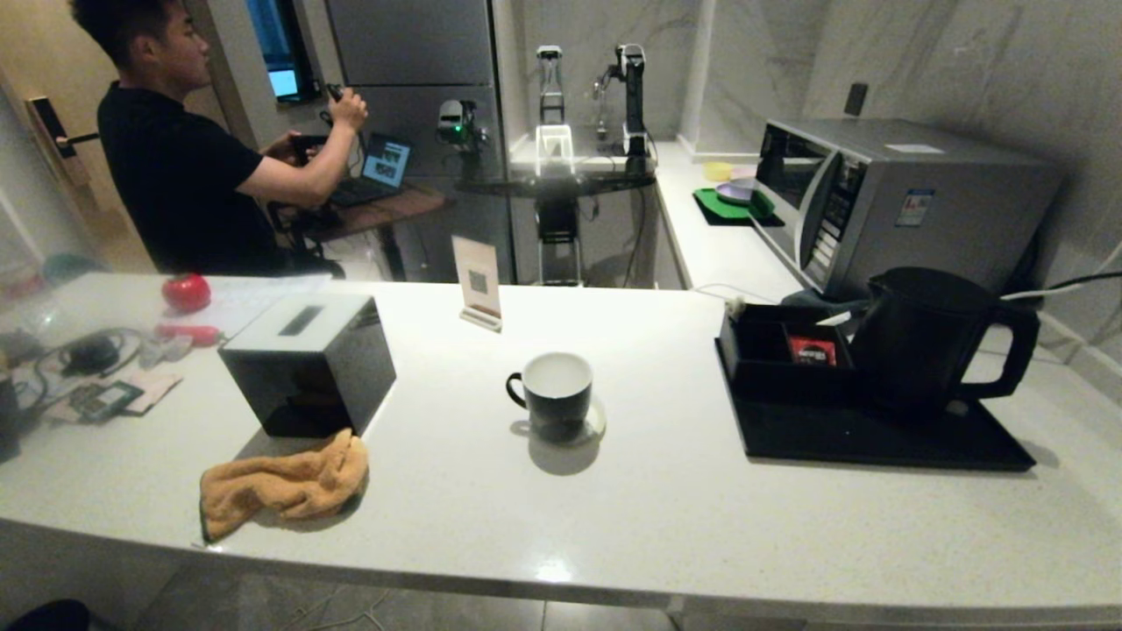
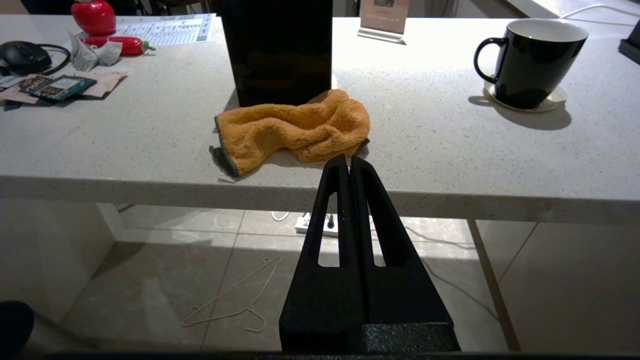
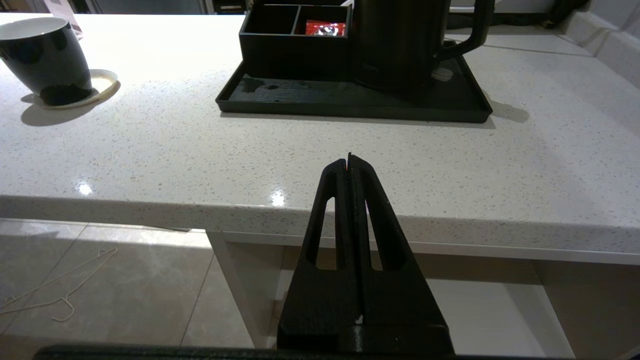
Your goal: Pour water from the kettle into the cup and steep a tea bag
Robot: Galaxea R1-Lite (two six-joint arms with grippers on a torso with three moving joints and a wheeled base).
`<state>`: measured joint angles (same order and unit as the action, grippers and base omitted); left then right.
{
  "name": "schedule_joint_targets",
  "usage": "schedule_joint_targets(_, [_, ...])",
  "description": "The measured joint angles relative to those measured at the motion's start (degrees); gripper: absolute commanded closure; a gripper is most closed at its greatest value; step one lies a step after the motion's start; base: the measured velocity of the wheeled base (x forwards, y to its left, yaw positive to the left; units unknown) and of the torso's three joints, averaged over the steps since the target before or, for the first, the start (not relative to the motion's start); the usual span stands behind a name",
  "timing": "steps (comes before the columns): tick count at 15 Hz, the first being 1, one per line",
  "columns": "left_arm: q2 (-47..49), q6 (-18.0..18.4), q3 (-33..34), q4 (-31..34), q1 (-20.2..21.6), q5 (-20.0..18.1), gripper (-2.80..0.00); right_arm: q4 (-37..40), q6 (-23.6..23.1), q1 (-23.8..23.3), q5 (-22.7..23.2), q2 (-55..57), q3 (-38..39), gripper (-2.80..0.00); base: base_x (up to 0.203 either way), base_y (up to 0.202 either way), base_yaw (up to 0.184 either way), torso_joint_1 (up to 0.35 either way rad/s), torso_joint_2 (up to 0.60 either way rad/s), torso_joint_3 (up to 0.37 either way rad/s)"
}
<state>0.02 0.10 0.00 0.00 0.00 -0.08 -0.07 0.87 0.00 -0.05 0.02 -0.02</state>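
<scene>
The tall matte black kettle (image 1: 920, 337) (image 3: 395, 40) stands on a flat black tray (image 1: 877, 434) (image 3: 350, 102) at the counter's right. The small black cup (image 1: 552, 394) (image 2: 532, 60) (image 3: 42, 57), white inside, sits on a pale coaster mid-counter; no water shows in it. A red tea bag packet (image 1: 813, 350) (image 3: 325, 28) lies in the black compartment box beside the kettle. My left gripper (image 2: 348, 161) is shut and empty, held off the counter's front edge near the orange cloth. My right gripper (image 3: 348, 159) is shut and empty, before the front edge, short of the tray. Neither arm shows in the head view.
An orange cloth (image 1: 285, 482) (image 2: 295, 127) lies in front of a black tissue box (image 1: 307, 359). A small sign stand (image 1: 478, 280) is behind the cup. A microwave (image 1: 885, 193) stands behind the kettle. Clutter and a red object (image 1: 186, 291) lie far left; a person sits beyond the counter.
</scene>
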Motion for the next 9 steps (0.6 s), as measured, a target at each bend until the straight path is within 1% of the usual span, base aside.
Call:
schedule_joint_targets(4, [0.0,0.0,0.0,0.0,0.0,0.0,0.00,0.0,-0.3,0.0,0.0,0.0,0.0,0.00,0.000,0.000,0.000,0.000,0.00,0.000])
schedule_joint_targets(7, [0.0,0.0,0.0,0.0,0.0,0.0,0.00,0.0,-2.8,-0.1,0.0,0.0,0.0,0.00,0.000,0.000,0.000,0.000,0.00,0.000])
schedule_joint_targets(9, [0.0,0.0,0.0,0.0,0.0,0.0,0.00,0.0,-3.1,-0.1,0.0,1.1,0.0,0.00,0.000,0.000,0.000,0.000,0.00,0.000])
